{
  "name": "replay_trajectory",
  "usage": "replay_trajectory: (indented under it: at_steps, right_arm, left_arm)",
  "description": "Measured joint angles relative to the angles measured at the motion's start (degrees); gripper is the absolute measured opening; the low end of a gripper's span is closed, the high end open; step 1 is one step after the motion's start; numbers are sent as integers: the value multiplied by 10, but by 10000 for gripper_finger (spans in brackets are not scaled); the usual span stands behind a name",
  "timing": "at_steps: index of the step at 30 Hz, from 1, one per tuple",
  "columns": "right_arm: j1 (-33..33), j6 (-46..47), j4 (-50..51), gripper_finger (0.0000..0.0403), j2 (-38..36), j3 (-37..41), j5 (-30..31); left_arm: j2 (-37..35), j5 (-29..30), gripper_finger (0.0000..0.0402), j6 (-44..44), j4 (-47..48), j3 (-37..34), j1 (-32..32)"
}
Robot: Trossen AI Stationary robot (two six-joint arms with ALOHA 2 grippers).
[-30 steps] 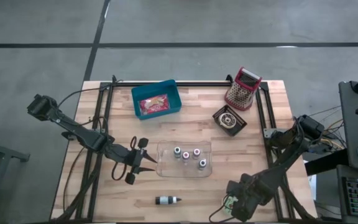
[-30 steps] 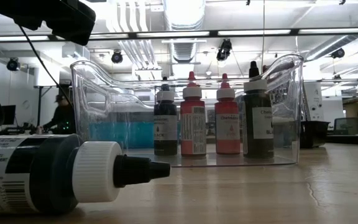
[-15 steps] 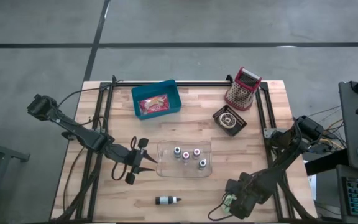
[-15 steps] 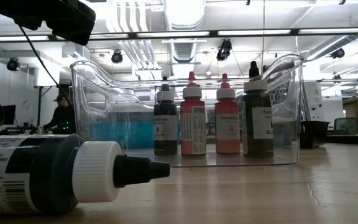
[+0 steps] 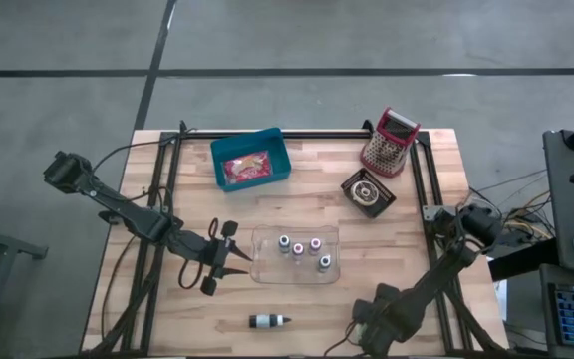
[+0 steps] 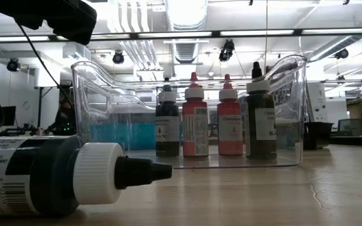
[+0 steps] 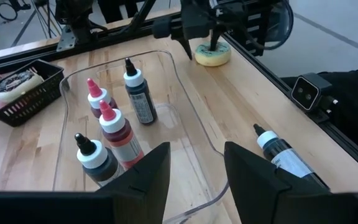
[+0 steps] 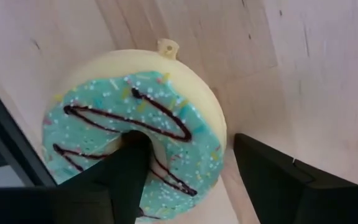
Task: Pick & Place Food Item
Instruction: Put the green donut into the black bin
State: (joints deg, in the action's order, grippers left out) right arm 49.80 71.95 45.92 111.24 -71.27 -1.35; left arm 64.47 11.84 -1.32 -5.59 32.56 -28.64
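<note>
right tool straddling the doughnut, not yet closed

i have the right tool (image 8: pixel 185 180) low at the near right corner of the counter (image 5: pixel 417 239), directly over the toy doughnut (image 8: pixel 135 137) — teal icing, dark drizzle, pale yellow body. in the right wrist view one finger sits in or over the doughnut's hole and the other stands just outside the rim, so the ring wall lies between them. the jaws are apart with nothing pinched yet; i judge this the approach to a grasp across the ring, a sensible hold for a soft round thing lying flat.

the left tool (image 7: pixel 194 168) waits, half spread and empty, just beside the clear plastic tray (image 5: pixel 263 239) mid-counter, where four dropper bottles (image 7: pixel 114 127) stand upright. a fifth bottle (image 5: pixel 269 321) lies on its side near the front edge.

the blue bin (image 5: pixel 277 150) at the far left already holds a pink packet — probably the drop spot, though i cannot be sure. a red grater (image 5: pixel 390 143) and a black basket (image 5: pixel 369 192) sit far right, well apart from my path.
</note>
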Motion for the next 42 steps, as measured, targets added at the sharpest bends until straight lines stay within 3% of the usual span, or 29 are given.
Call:
replay_trajectory:
  at_steps: [5, 12, 14, 19, 33, 38, 42]
  right_arm:
    - [0, -36, 15, 189, 20, -38, 15]
    - [-1, -76, 21, 46, 49, -69, 20]
    - [-2, -85, 19, 22, 50, -71, 25]
    - [0, -103, 11, 12, 45, -71, 55]
    - [-1, -215, -103, 10, 25, -72, 303]
    - [-2, -302, -185, 9, 24, -64, 368]
    - [-6, -404, -313, 9, 24, -42, 389]
  left_arm:
    - [0, 0, 156, 0, 0, 0, 0]
    - [0, 0, 156, 0, 1, 0, 0]
    - [0, 0, 156, 0, 1, 0, 0]
    - [0, 0, 156, 0, 0, 0, 0]
    - [0, 1, 156, 0, 0, 0, 0]
    - [0, 1, 156, 0, 0, 0, 0]
    - [0, 1, 156, 0, 0, 0, 0]
